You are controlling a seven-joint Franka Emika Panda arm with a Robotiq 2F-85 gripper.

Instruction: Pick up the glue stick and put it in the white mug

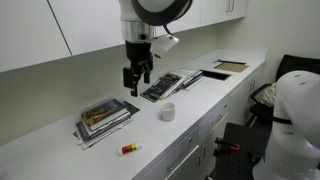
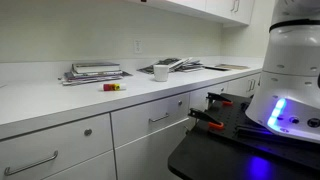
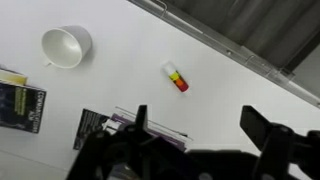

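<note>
So, we see the gripper (image 1: 137, 86) hanging above the counter (image 1: 200, 100), jaws spread wide, holding nothing and touching nothing. The glue stick (image 1: 131, 148) lies on the counter near its front edge, apart from the mug (image 1: 168, 112).

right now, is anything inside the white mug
In the wrist view the mug looks empty: only its white inner wall and bottom show. Nothing covers its mouth. The glue stick lies outside it on the counter.
</note>
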